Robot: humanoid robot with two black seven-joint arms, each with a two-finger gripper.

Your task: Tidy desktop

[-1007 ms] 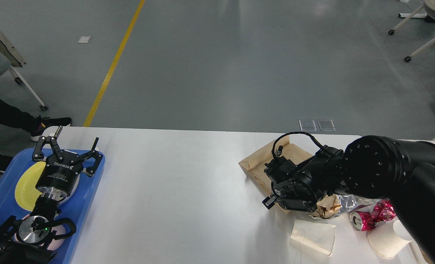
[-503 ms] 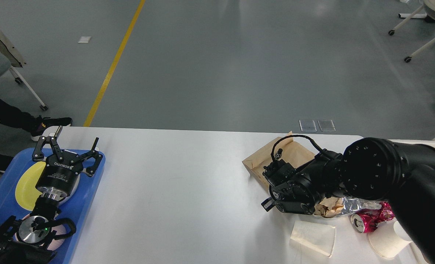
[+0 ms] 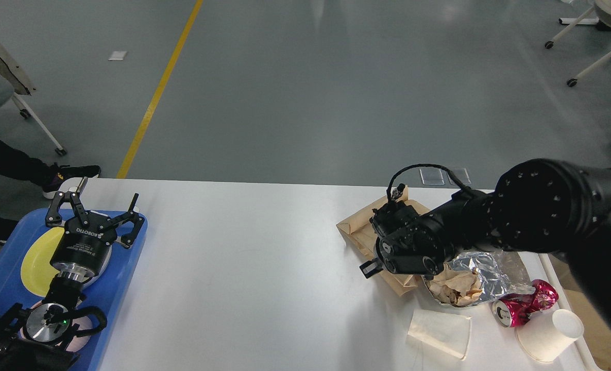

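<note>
Across the head view: wide bare middle of the white desktop point(image 3: 254, 268), far edge running straight, rounded corner far left. At the left edge, over the blue tray point(image 3: 122, 288) and yellow plate point(image 3: 35, 260), left gripper point(image 3: 94, 203), fingers spread, empty. Near the right edge, among brown paper point(image 3: 359, 234), foil wrapper point(image 3: 483, 268), crushed can point(image 3: 522, 306) and paper cup point(image 3: 550, 335): right gripper point(image 3: 383, 257), seen end-on, finger state impossible to tell. Raised and farther back than a second ago, uncovering foil and cup.

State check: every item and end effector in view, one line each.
Left end effector: open, empty, over the blue tray.
Right end effector: fingers hidden, at the brown paper bag.
Red can: crushed, on its side.
Paper cup: tipped over.
Foil container: open, crumpled.
</note>
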